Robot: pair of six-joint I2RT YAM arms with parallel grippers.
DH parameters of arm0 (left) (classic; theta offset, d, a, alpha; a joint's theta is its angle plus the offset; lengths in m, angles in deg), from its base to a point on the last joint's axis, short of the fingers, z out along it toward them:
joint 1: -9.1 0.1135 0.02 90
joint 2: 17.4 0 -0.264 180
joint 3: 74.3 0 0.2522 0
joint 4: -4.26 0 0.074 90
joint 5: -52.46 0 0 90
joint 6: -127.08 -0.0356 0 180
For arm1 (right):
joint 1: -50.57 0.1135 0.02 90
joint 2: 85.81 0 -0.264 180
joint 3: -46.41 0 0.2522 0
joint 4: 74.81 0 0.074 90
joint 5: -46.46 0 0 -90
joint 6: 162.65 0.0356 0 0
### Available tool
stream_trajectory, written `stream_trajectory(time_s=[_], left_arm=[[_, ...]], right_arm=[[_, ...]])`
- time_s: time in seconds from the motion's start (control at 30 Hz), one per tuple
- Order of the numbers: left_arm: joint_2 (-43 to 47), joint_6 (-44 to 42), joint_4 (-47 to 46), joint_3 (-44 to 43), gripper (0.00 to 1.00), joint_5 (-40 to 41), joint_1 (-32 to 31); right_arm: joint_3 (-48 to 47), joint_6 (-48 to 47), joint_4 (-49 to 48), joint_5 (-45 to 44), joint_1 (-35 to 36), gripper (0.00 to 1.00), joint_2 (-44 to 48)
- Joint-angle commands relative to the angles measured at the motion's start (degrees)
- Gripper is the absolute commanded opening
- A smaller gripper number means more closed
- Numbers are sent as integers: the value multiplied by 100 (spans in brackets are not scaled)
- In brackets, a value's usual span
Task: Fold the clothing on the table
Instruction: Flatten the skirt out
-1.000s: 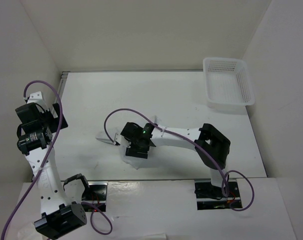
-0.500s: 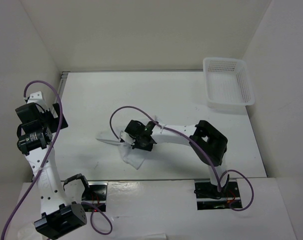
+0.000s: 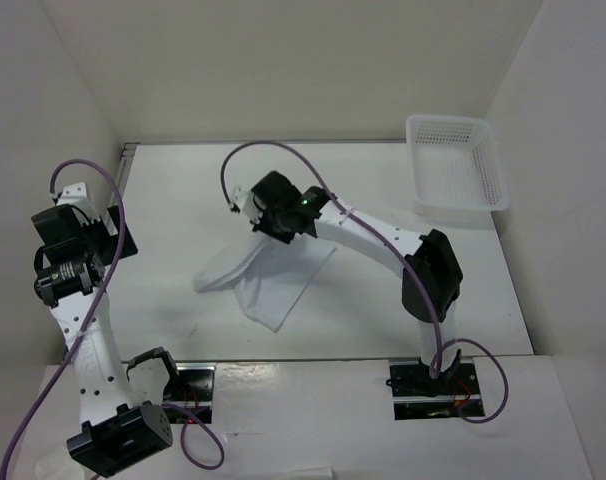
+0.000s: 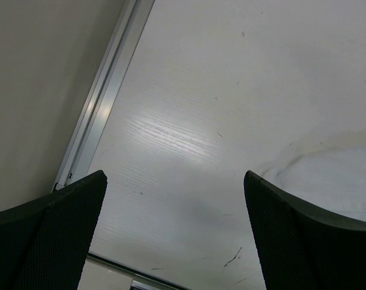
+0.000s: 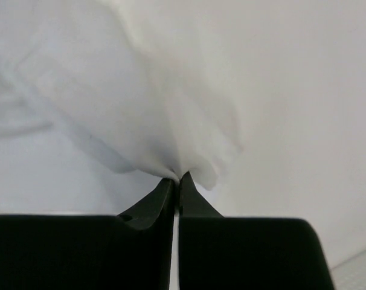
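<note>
Shut tight, the right hand (image 5: 176, 181) is seen with a pinch of the clothing (image 3: 273, 275) caught between its fingertips, the thin white fabric bunched to a point where the jaws meet. It is held above the middle of the counter (image 3: 173, 190), toward the far side. The grip is judged to be placed there so that this part can be lifted and carried over the rest for a fold. Which edge or corner is taken cannot be told.

The counter is the largest thing in view, and the clothing is found near its centre, partly lifted. Its upper end is hung from the right hand, while its lower part is spread on the surface toward the near edge. A tent-like shape is made, narrow at the pinch and wide at the bottom. The long axis is judged to run from the pinched far end to the low near corner, slanted a little to the right, with the narrow end pointed at the far wall.

A white mesh basket (image 3: 456, 165) is set at the far right corner, well apart from the fabric.

The left hand (image 4: 174, 178) is held wide with nothing between its fingers. It is placed high at the left edge, apparently parked clear of the work, and only a rim of the clothing is caught in its view.
</note>
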Motion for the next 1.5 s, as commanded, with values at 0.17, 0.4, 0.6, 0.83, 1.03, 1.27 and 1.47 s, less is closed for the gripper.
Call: stream_trajectory(time_s=[0.17,0.4,0.6,0.83,1.03,1.27,1.47], left_arm=[[-23,-234,-18,-60,100,-237,45],[-76,-235,-18,-60,100,-404,45],[-128,-419,-18,-60,100,-684,45],[-435,-1130,254,-113,91,-1959,45],[-1943,-1938,1097,-736,76,-1908,-737],[-2774,-2345,1233,-1080,88,-684,-2326],[-2941,-1836,520,-527,88,736,-4312]], right_arm=[[-1638,313,-1568,-1058,-137,55,-860],[-4711,1209,-483,-1588,-452,95,-3030],[-5373,1202,528,-948,-812,96,-2771],[-3858,905,1217,284,-928,96,-1286],[-651,535,232,-23,-928,97,253],[373,482,-59,-23,-980,97,729],[304,535,-59,-76,-1033,97,598]])
